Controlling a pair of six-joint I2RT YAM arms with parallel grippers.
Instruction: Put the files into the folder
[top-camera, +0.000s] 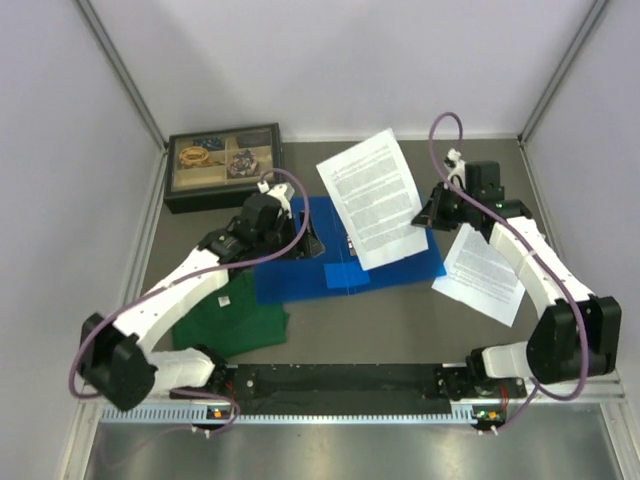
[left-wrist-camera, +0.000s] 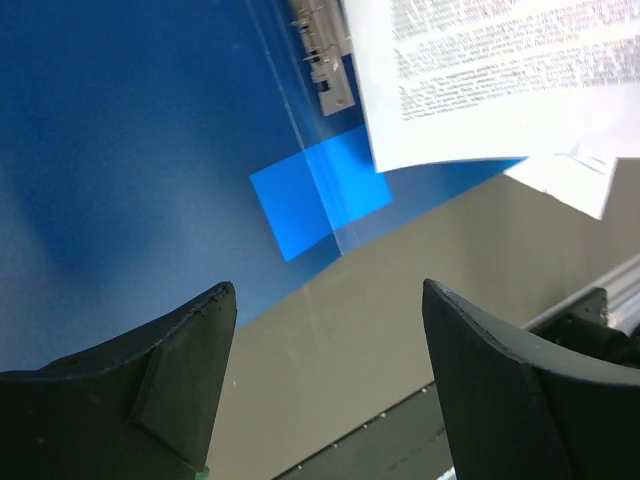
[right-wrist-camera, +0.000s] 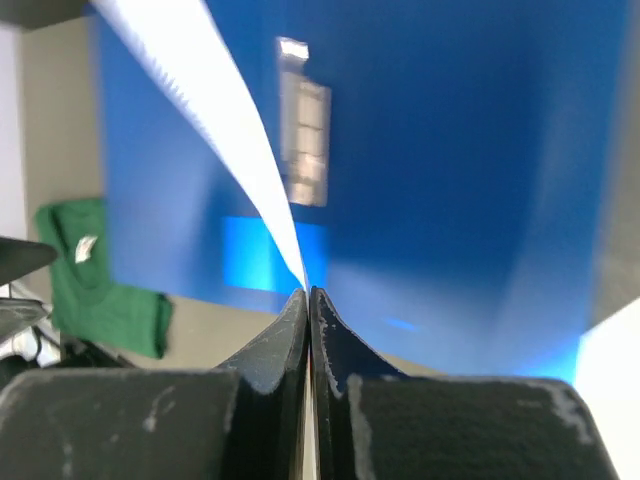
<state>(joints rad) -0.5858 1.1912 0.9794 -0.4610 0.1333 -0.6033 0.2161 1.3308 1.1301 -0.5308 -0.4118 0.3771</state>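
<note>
The blue folder (top-camera: 300, 262) lies open and flat mid-table, its metal ring clip (left-wrist-camera: 322, 50) showing in the left wrist view. My right gripper (top-camera: 428, 213) is shut on the edge of a printed white sheet (top-camera: 372, 197) and holds it lifted over the folder's right half; the right wrist view shows the sheet (right-wrist-camera: 215, 130) edge-on between the closed fingers (right-wrist-camera: 285, 335). Another printed sheet (top-camera: 484, 272) lies on the table right of the folder. My left gripper (top-camera: 312, 243) is open and empty, hovering over the folder's left half (left-wrist-camera: 130, 150).
A green folded shirt (top-camera: 232, 315) lies at the folder's front left, also in the right wrist view (right-wrist-camera: 95, 290). A black compartment box (top-camera: 223, 164) with small items stands at the back left. A black rail (top-camera: 340, 384) runs along the near edge.
</note>
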